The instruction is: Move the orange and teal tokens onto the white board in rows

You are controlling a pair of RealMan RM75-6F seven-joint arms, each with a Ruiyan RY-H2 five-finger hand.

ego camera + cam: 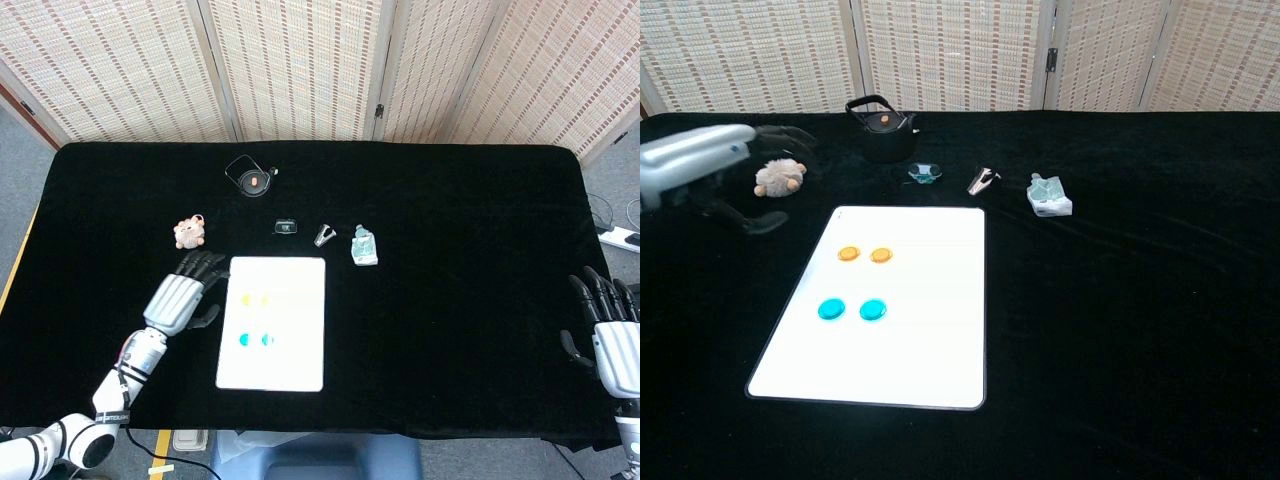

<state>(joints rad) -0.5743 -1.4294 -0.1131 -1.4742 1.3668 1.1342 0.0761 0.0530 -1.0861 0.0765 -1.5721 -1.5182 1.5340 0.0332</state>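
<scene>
Woven folding screens stand behind the black-draped counter (450, 300). Off the board's left edge, the left hand (185, 292) hovers released, fingers spread and holding nothing; in the chest view it (710, 170) shows blurred at the far left. Just beyond its fingertips sits a small plush animal (779, 177). Beside the hand lies the white board (930, 330), carrying two orange tokens (864, 254) side by side in one row and two teal tokens (850, 309) side by side in a row nearer the robot. Past the board's far edge are a black kettle (880, 128), a small dark dish (925, 172), a metal clip (982, 180) and a crumpled packet (1049, 194). Well apart at the counter's right edge, the right hand (610, 335) is level, fingers apart and holding nothing.
</scene>
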